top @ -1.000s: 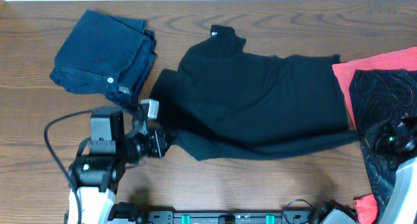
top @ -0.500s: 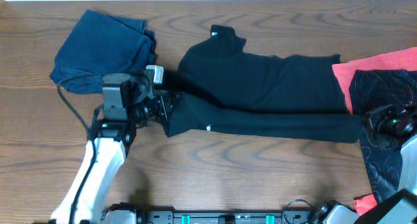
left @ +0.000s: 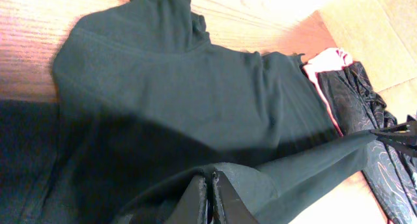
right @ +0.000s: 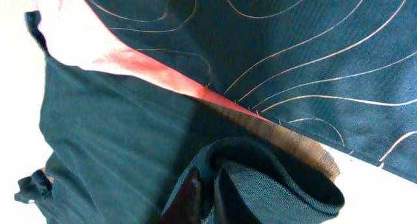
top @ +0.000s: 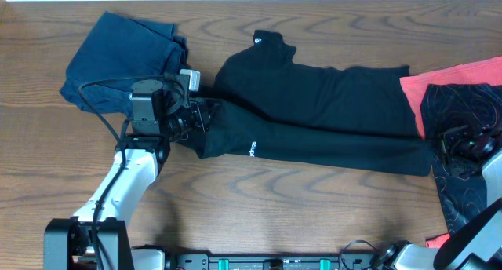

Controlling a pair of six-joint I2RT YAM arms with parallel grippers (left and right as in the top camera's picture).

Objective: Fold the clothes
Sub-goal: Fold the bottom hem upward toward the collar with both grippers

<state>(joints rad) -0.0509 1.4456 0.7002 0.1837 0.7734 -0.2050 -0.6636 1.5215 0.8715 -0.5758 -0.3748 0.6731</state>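
Overhead, a black T-shirt (top: 314, 105) lies stretched lengthwise across the middle of the bench (top: 274, 215). Its near part is turned over into a long band showing a small white print (top: 253, 148). The left hand (top: 205, 117) has the band's left end and the right hand (top: 439, 147) is at its right end. A folded blue garment (top: 118, 58) sits near the far left corner, and a red and black patterned garment (top: 463, 89) lies along the right edge, touching the shirt's right end. Left wrist view: the fingers (left: 195, 201) are pressed together, pinching a fold of black cloth, with the shirt spread over the wood beyond them and the patterned garment behind it. Right wrist view: the fingers (right: 186, 198) pinch a rolled fold of the dark shirt, just beside the patterned garment's red border.
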